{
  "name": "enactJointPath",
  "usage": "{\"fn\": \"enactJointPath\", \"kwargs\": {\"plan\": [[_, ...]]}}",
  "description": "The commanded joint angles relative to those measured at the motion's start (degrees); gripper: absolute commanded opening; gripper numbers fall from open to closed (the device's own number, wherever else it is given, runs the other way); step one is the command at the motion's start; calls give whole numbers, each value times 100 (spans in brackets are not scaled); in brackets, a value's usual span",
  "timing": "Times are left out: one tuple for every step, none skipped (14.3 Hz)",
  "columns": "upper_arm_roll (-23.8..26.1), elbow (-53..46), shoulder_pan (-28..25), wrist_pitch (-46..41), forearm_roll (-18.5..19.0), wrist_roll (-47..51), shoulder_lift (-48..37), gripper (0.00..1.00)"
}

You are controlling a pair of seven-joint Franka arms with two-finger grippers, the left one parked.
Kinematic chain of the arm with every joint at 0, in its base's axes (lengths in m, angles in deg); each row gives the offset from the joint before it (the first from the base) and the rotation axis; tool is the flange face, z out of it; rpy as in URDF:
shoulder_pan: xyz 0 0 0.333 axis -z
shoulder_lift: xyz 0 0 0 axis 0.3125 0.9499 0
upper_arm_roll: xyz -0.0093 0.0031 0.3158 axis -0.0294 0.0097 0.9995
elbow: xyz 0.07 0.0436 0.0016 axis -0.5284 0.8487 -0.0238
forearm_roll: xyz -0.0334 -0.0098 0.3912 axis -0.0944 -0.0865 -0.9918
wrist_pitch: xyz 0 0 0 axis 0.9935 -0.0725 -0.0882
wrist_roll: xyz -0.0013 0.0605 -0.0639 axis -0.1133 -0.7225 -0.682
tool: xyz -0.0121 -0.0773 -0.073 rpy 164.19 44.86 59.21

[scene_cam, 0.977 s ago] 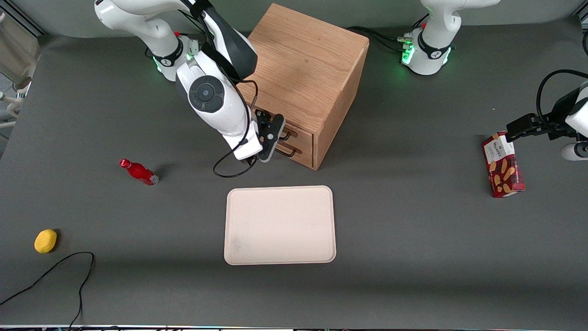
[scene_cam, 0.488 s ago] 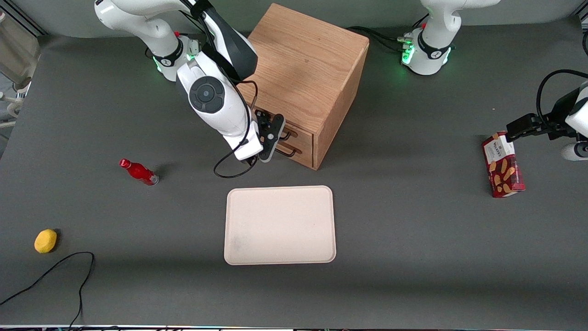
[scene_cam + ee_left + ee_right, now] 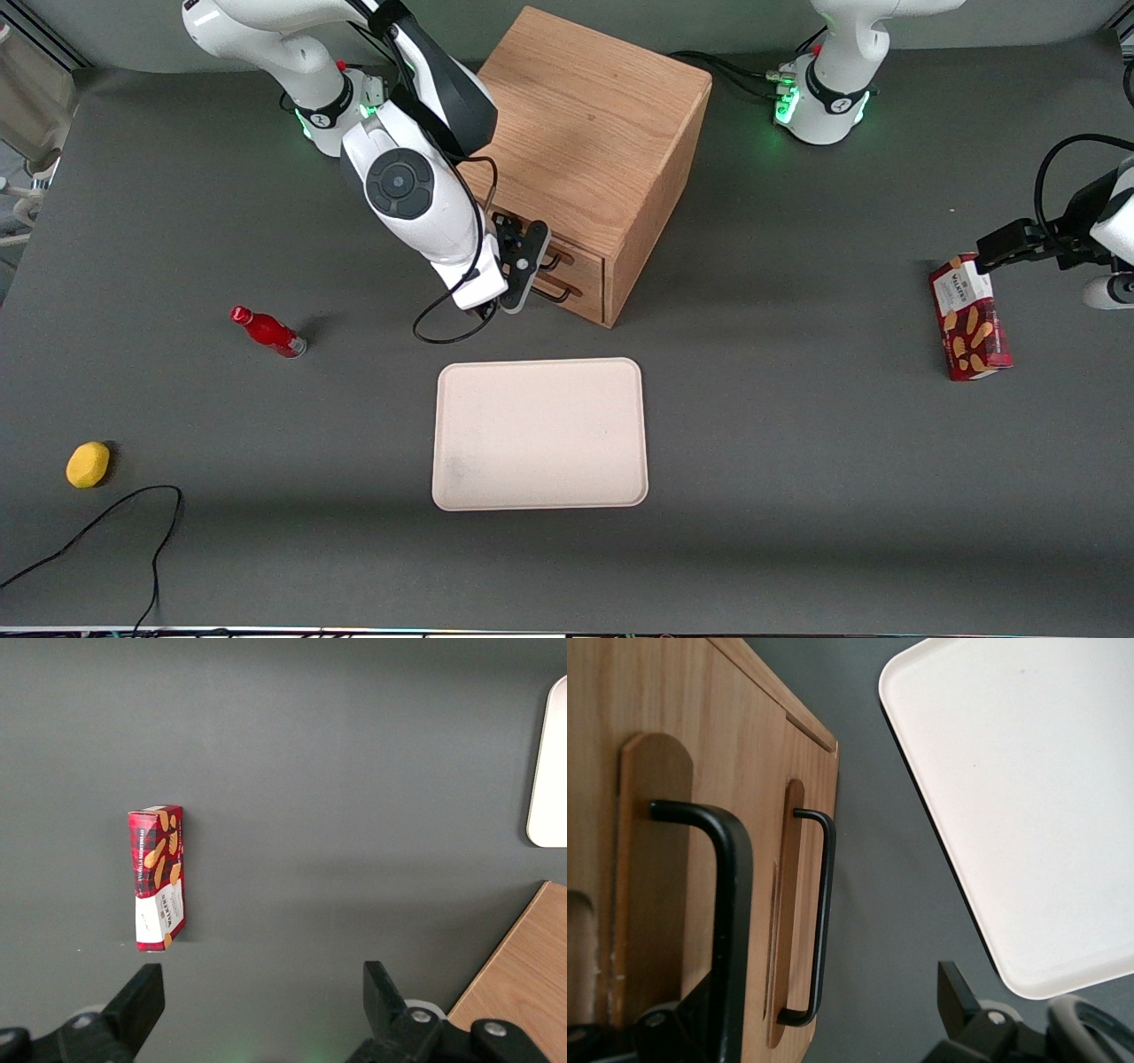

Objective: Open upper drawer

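Black end effector point(image 3: 530, 266) is hovering directly in front of the oak cabinet point(image 3: 589, 133), its fingers spread wide. In the wrist view one finger point(image 3: 687, 1023) is lying against the handle point(image 3: 726, 904) of the upper drawer point(image 3: 651, 859), the other finger point(image 3: 957, 992) is standing well apart over the bare table; nothing is being held.

Upper drawer: topmost of two in the cabinet front, sitting flush and closed, its black wire handle projecting toward the end effector.

Bottom drawer point(image 3: 799, 895): directly below, also closed, with a thinner-looking black handle point(image 3: 819, 921).

Cream tray point(image 3: 539, 433): lying flat on the table, nearer the front camera than the cabinet, apart from it.

Red bottle point(image 3: 267, 331): standing upright toward the working arm's end of the table.

Yellow lemon-like object point(image 3: 88, 464): resting nearer the front camera than the bottle, beside a loose black cable point(image 3: 106, 523).

Red biscuit box point(image 3: 970, 329): lying toward the parked arm's end.
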Motion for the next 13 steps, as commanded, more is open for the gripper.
{"fn": "enactJointPath", "kwargs": {"plan": [[-2,15,36,144,-93,-287,68,100],[-11,-3,45,144,-93,-305,94,100],[-11,-20,54,153,-93,-383,103,100],[-29,-20,63,161,-93,-462,129,100],[-46,-29,80,161,-102,-489,138,100],[-46,-47,80,161,-102,-489,147,100],[-55,-116,89,161,-93,-498,208,100],[-64,-169,115,161,-102,-559,252,100],[-73,-213,124,161,-102,-621,287,100],[-73,-257,185,161,-102,-665,322,100],[-73,-292,221,161,-102,-709,349,100],[-73,-301,247,161,-102,-761,384,100],[-81,-371,282,161,-102,-840,419,100]]}}
